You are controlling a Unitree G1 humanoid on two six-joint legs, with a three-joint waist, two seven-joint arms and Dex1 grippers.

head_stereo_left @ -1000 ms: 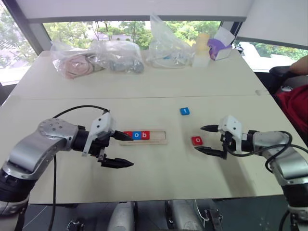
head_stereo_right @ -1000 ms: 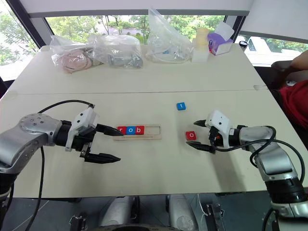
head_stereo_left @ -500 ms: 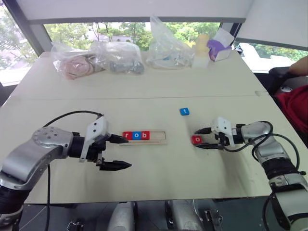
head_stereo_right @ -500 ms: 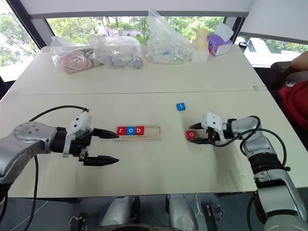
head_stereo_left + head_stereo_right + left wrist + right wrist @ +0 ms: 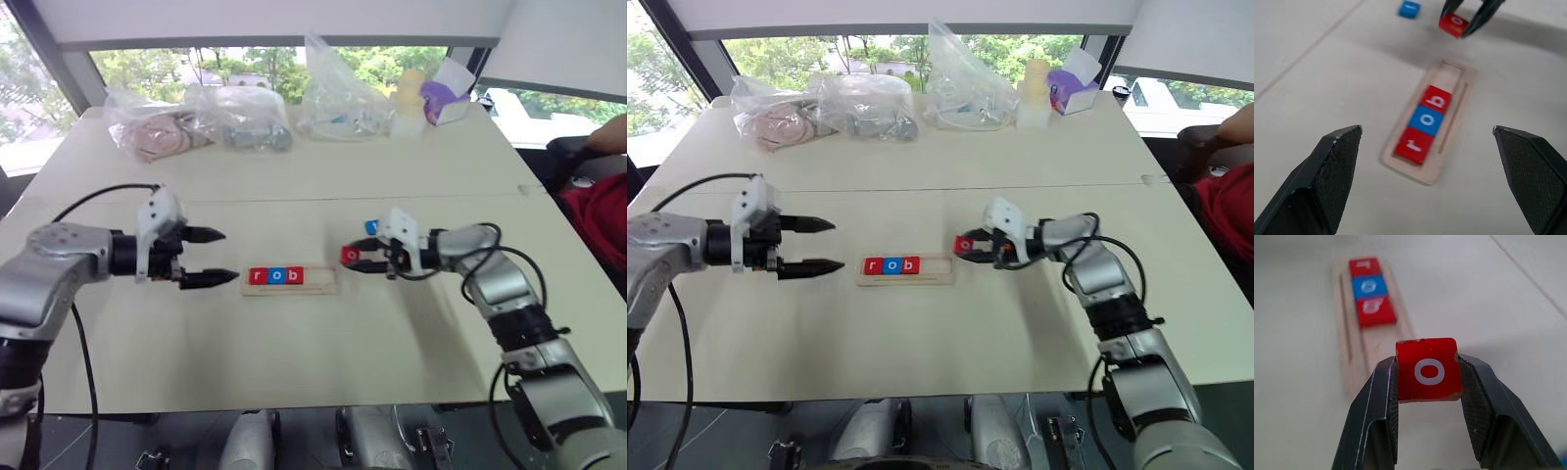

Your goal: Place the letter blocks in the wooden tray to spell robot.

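"Right wrist view: right gripper (image 5: 1428,363) clamping tight on the red o block (image 5: 1429,377), pinching it by two opposite edges and holding it clear of the table (image 5: 294,343), white letter facing up."

"Aiming where, at a guess?"

"Pointing along the wooden tray (image 5: 328,278), hovering just off its empty end, not yet over the slot."

"Counting what as done?"

"Counting three letter blocks sitting in the slot, touching edge to edge: red r (image 5: 258,276), blue o (image 5: 275,276), red b (image 5: 292,276). Filling the end nearest the left gripper (image 5: 227,256), leaving two places bare at the other end."

"So leaving what?"

"Seating this red o against the b, probably next. Then fetching the blue t block (image 5: 1409,8), lying loose on the table just behind the right gripper and apart from the tray. Judging the job a little past halfway."

"And the left pincer?"

"Standing wide apart, gripping nothing, hovering near the r end of the tray without touching it and looking straight down its length."

"Arm poses?"

"Reaching in from the right with the forearm, bending the wrist toward the tray and tipping the fingers slightly down. Stretching in from the left with the other arm, fingers lying close to level and pointing toward the tray."
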